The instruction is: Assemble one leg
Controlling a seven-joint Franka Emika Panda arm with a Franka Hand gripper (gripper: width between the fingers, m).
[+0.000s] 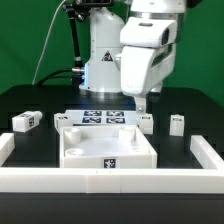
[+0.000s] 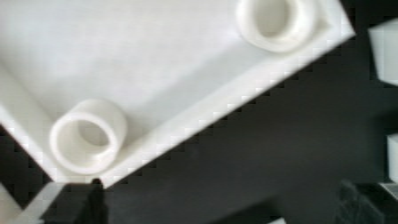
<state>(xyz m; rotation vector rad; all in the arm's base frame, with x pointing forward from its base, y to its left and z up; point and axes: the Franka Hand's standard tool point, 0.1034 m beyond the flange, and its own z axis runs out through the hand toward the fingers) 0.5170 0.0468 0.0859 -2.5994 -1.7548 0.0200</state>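
Exterior view: the arm point(image 1: 145, 50) leans over the black bench point(image 1: 30, 100), and its pincer point(image 1: 140, 104) hangs low at the far side of the white square panel point(image 1: 105, 148). A small white leg point(image 1: 147, 122) lies on the bench just under the pincer, beside the panel's far corner on the exterior view's right. I cannot tell whether the pincer touches this leg. Three more lie on the bench in the same row: one leg point(image 1: 178, 123) further to the exterior view's right, one leg point(image 1: 62, 120) near the panel's far corner on the exterior view's left, and one leg point(image 1: 25, 121) well apart on that side. The marker board point(image 1: 100, 118) lies flat behind the panel. White rails point(image 1: 205, 155) border the bench at both sides and at the front.

In the wrist view the pincer point(image 2: 219, 205) is spread wide. Its two dark fingers point(image 2: 71, 200) stand far from each other, and only the dark bench shows between them. The panel point(image 2: 160, 70) fills much of this picture, with two round holes point(image 2: 86, 140) near its edge.
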